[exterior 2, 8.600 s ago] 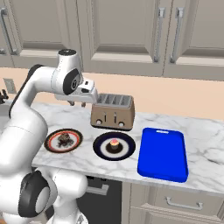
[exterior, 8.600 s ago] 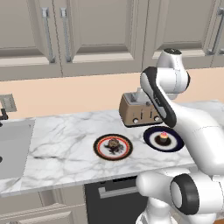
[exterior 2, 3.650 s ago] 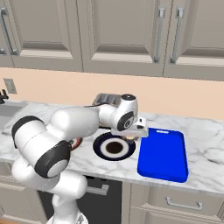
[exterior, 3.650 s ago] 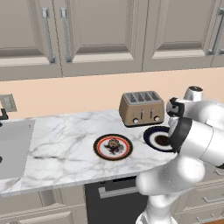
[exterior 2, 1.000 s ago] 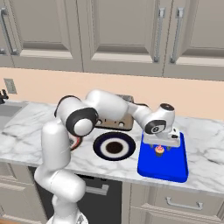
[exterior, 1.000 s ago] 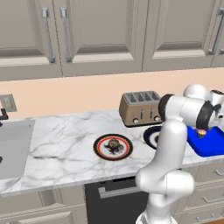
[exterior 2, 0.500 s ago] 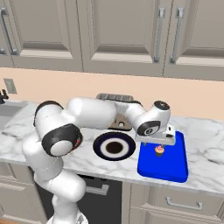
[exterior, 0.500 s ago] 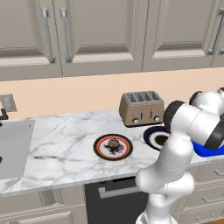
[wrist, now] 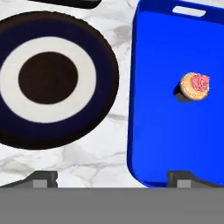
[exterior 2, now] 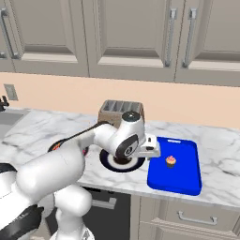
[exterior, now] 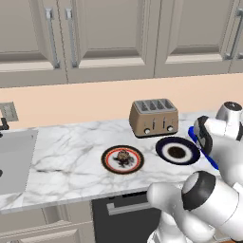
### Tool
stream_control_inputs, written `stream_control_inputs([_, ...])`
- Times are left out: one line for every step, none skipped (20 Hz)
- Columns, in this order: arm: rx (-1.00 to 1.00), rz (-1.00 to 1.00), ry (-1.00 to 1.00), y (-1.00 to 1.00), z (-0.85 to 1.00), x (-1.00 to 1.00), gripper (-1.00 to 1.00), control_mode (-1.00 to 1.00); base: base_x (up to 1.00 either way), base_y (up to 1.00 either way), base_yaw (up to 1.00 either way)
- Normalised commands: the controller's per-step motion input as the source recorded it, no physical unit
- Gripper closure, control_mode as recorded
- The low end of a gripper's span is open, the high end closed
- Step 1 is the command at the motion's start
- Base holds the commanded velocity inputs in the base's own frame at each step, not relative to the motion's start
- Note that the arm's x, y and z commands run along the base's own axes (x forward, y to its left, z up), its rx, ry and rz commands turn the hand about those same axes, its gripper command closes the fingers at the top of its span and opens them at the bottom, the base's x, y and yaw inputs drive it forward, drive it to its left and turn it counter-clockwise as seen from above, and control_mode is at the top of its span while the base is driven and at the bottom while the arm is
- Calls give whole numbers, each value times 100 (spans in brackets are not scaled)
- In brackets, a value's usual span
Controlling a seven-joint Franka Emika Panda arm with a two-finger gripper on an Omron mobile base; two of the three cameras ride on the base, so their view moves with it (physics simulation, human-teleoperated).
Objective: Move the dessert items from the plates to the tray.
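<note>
The pink-frosted cupcake (exterior 2: 171,161) (wrist: 195,86) stands upright on the blue tray (exterior 2: 180,180) (wrist: 166,144), near its middle. My gripper (exterior 2: 153,148) (wrist: 112,179) hovers over the strip of counter between the tray's left edge and the navy plate (exterior 2: 112,164) (wrist: 105,65), open, with nothing between its fingers. The navy plate is bare. Further left, the brown chocolate pastry (exterior: 123,155) lies on the red-and-black rimmed plate (exterior: 110,163) (exterior 2: 55,146), which my arm partly hides in the right base view.
A beige four-slot toaster (exterior: 154,117) (exterior 2: 118,109) stands behind the plates against the wall. A sink (exterior: 14,159) lies at the counter's far left. Bare marble counter (exterior: 66,156) lies between the sink and the plates.
The gripper has drawn back left from above the cupcake to the tray's left edge, its jaws a little wider. The cupcake stays on the tray.
</note>
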Motion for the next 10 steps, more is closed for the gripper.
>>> stream_control_inputs([3,0,0,54,29,-36,-100,-100,0,0,0])
stream_control_inputs([2,0,0,66,28,-27,-100,-100,0,0,0])
stream_control_inputs([9,0,0,59,46,-20,-100,-100,0,0,0])
stream_control_inputs([7,0,0,64,43,-32,-100,-100,0,0,0])
stream_control_inputs([8,0,0,68,54,-30,-100,-100,0,0,0])
stream_control_inputs([6,0,0,78,59,-24,-100,-100,0,0,0])
stream_control_inputs([6,0,0,78,60,-13,-100,-100,0,0,0])
stream_control_inputs([7,0,0,73,66,-12,-100,-100,0,0,0])
stream_control_inputs([6,0,0,73,67,-14,-100,-100,0,0,0])
stream_control_inputs([4,0,0,76,62,-14,-100,-100,0,0,0])
